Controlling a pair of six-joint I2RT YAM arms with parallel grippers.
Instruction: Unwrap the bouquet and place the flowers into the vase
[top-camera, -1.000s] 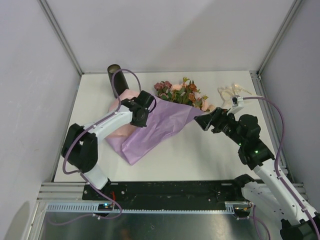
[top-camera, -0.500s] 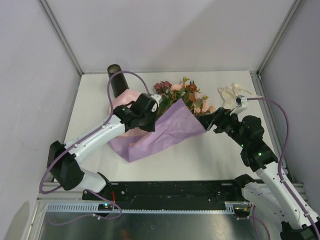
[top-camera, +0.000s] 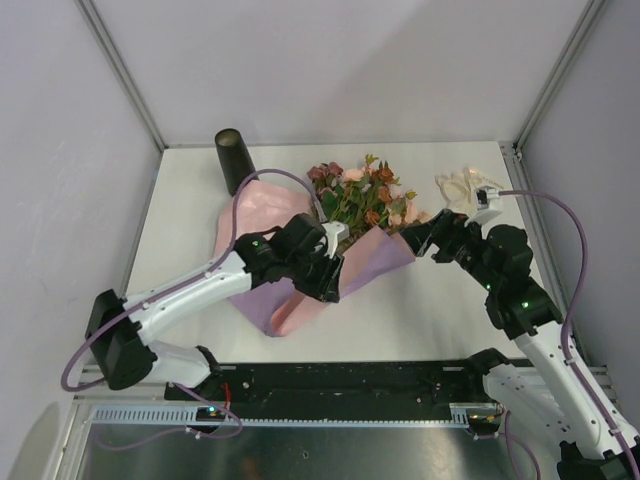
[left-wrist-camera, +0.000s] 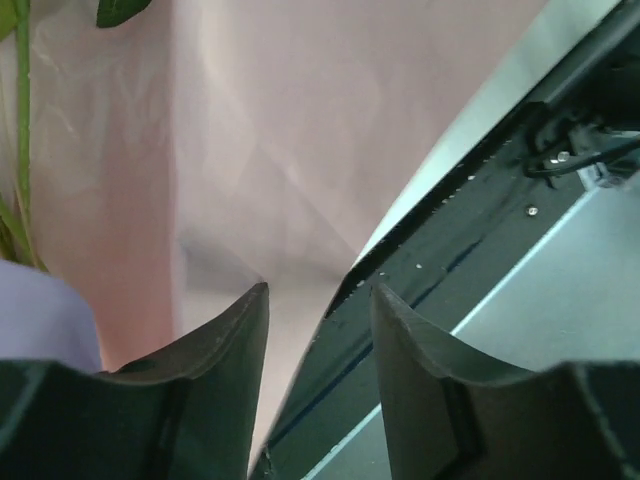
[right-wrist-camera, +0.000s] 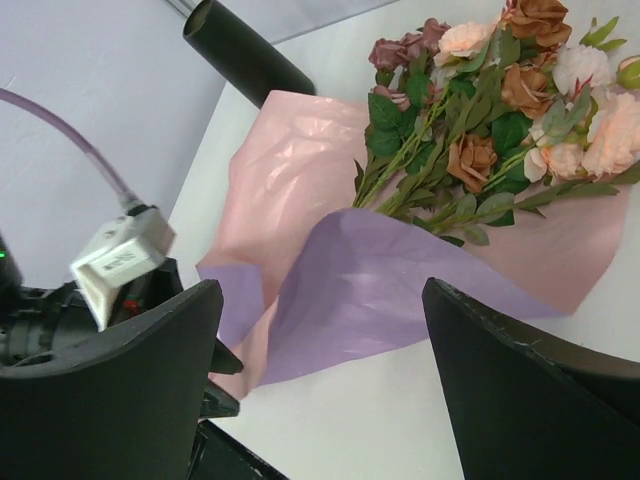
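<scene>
The bouquet lies unwrapped mid-table: the flowers (top-camera: 360, 195) (right-wrist-camera: 480, 110) rest with green stems on a pink sheet (top-camera: 262, 200) (right-wrist-camera: 290, 160), and a lilac sheet (top-camera: 375, 260) (right-wrist-camera: 400, 280) is folded over the stem ends. The black vase (top-camera: 232, 160) (right-wrist-camera: 245, 50) stands at the back left. My left gripper (top-camera: 335, 285) (left-wrist-camera: 320, 290) hangs over the paper's near edge, jaws apart with nothing pinched; pink paper (left-wrist-camera: 280, 130) shows just beyond them. My right gripper (top-camera: 410, 238) (right-wrist-camera: 322, 290) is wide open and empty, right of the lilac fold.
A cream ribbon (top-camera: 462, 183) lies loose at the back right. A black mounting rail (top-camera: 350, 380) (left-wrist-camera: 480, 220) runs along the table's near edge. Grey walls and metal posts (top-camera: 125, 75) close in the sides and back.
My left arm swept the lilac paper rightward and toward the front, folding it over and baring the pink sheet, then its jaws opened and let go. The right gripper edged back slightly.
</scene>
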